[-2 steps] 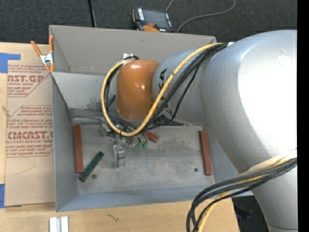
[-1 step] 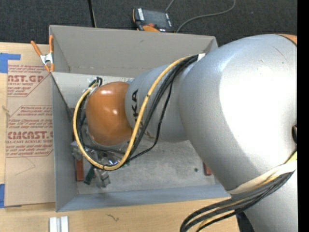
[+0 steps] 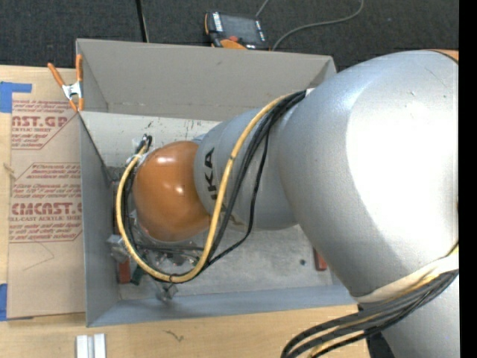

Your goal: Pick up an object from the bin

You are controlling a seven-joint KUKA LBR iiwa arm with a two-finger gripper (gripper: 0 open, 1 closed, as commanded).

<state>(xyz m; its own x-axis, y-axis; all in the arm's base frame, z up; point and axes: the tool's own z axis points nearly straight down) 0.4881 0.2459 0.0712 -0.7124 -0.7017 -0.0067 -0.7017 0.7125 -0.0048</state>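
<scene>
The gripper (image 3: 162, 261) is low in the near-left corner of the bin (image 3: 223, 73). It sits under the round orange cover (image 3: 168, 189), and whether it is spread or pinching anything cannot be told. Two small things lie just beside it in that corner: one small red piece (image 3: 123, 271) and one green piece (image 3: 138, 278), close together on the floor by the left wall. One more red bit (image 3: 320, 259) lies well apart, near the front wall, at the edge of the grey arm (image 3: 358, 170). One yellow cable (image 3: 124, 181) loops around the cover.
</scene>
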